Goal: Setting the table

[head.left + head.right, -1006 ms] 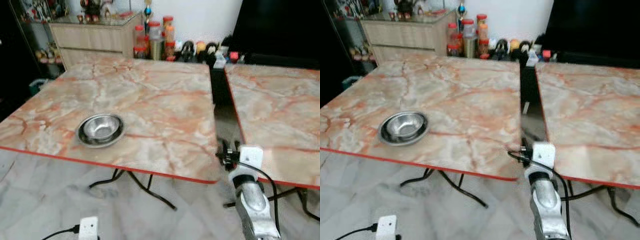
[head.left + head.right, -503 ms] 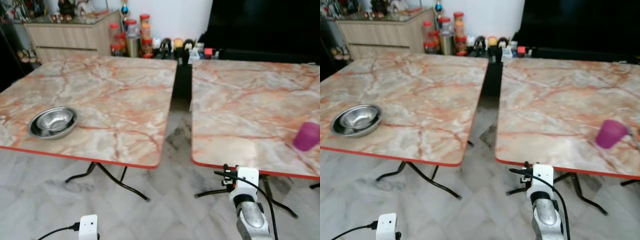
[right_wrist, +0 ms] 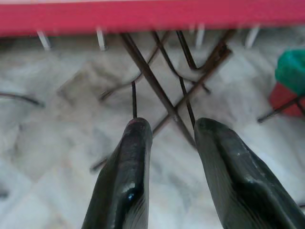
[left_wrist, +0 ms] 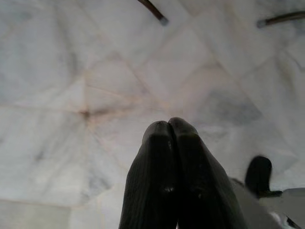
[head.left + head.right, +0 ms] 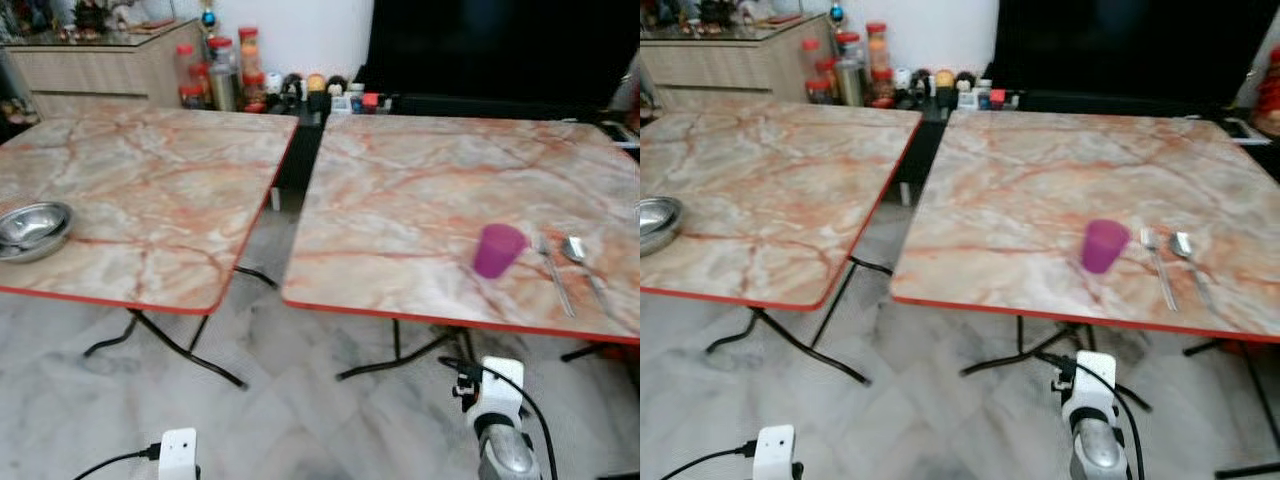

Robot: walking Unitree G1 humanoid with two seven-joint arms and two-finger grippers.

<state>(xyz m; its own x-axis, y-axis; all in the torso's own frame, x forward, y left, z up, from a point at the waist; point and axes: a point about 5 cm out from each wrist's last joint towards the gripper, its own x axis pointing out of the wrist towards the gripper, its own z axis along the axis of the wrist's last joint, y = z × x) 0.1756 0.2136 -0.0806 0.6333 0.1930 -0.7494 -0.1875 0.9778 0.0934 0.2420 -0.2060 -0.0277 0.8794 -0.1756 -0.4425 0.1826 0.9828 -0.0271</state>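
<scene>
A purple cup stands near the front edge of the right marble table. A fork and a spoon lie just right of it. A steel bowl rests on the left marble table, at its left side. My right arm hangs low in front of the right table; its gripper is open over the floor, with the table's red edge and black legs beyond. My left gripper is shut, empty, pointing at the floor tiles.
A narrow gap separates the two tables. Jars and bottles line the back wall beside a wooden cabinet. A dark screen stands behind the right table. Folding table legs spread over the marble floor.
The camera has swung to the right: the bowl slid to the left edge, and the purple cup, fork and spoon came into fuller view. The right arm has come down; the left still hangs low.
</scene>
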